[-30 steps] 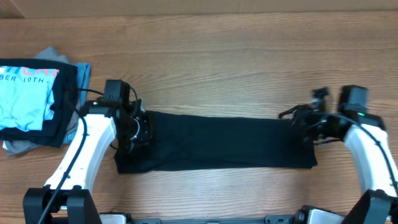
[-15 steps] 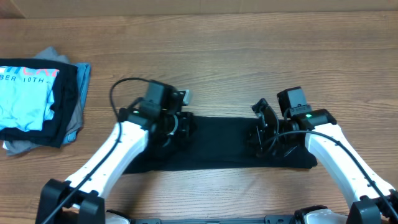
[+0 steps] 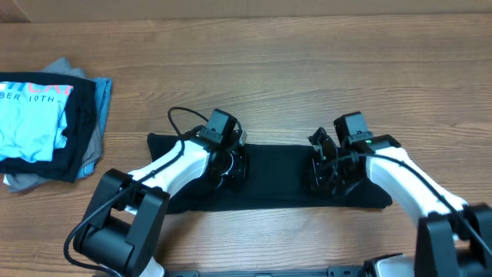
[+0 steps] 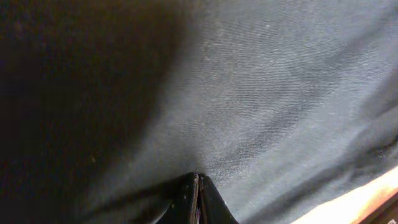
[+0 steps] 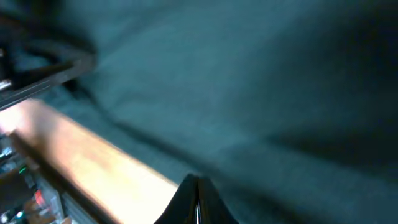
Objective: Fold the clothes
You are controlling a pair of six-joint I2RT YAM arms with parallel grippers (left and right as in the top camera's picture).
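The clothes here are one black garment lying as a long flat strip across the front middle of the table. My left gripper rests on its left half. In the left wrist view the gripper is shut, and creases in the black fabric run into its tips. My right gripper sits on the strip's right half. Its jaws are shut over blurred dark fabric. Whether they pinch any cloth does not show.
At the far left edge lies a stack: a light blue T-shirt with white lettering on top, a black layer and a grey garment under it. The wooden table extends behind the strip.
Both grippers have moved from the strip's two ends inward towards its middle. The strip's length looks about the same. The stack at the left has not moved.
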